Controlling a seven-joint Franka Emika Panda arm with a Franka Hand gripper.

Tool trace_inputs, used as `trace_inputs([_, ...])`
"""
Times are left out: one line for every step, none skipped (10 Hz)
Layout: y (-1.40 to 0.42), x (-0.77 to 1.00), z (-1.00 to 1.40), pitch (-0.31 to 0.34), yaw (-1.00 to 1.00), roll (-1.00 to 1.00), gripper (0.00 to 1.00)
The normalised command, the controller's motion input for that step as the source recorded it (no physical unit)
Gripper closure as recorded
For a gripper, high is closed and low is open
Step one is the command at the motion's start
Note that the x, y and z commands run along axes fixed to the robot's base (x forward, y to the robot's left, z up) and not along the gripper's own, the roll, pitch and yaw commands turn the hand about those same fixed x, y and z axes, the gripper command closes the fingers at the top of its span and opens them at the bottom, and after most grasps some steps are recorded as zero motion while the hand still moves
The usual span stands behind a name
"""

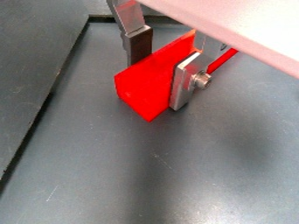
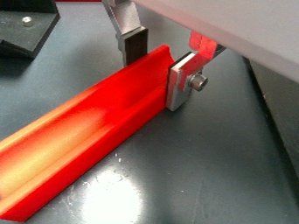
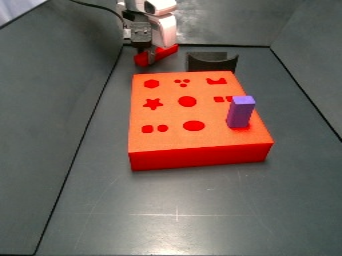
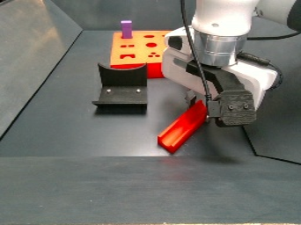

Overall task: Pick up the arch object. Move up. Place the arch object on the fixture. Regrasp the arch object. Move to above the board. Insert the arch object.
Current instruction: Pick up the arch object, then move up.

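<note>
The arch object (image 2: 82, 131) is a long bright-red bar lying flat on the grey floor; its arch-shaped end faces the camera in a wrist view (image 1: 146, 83). My gripper (image 1: 160, 79) is low over one end of the bar with a finger on each side. One silver finger (image 1: 187, 79) rests against the bar. The dark-padded finger (image 2: 135, 44) rests against its other side, so the jaws are closed on it. In a side view the gripper (image 4: 212, 110) stands over the bar (image 4: 179, 132), to the right of the dark fixture (image 4: 121, 88). The board (image 3: 174, 140) lies beyond.
A short purple block (image 3: 242, 110) stands in the board near its right edge, also visible in a side view (image 4: 125, 29). The fixture (image 3: 210, 62) sits just behind the board. Dark enclosure walls surround the floor. The gripper (image 3: 144, 50) is near the back wall.
</note>
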Motion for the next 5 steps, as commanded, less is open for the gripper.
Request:
trace_inputs([0.00,0.00,0.00,0.000,0.00,0.00,1.00])
trace_inputs([0.00,0.00,0.83,0.000,0.00,0.00,1.00])
trace_inputs([-0.03,0.00,0.81,0.008,-0.02,0.00,1.00])
trace_inputs([-0.03,-0.02,0.76,0.022,-0.03,0.00,1.00])
trace_inputs([-0.01,-0.03,0.63,0.041,-0.03,0.03,1.00])
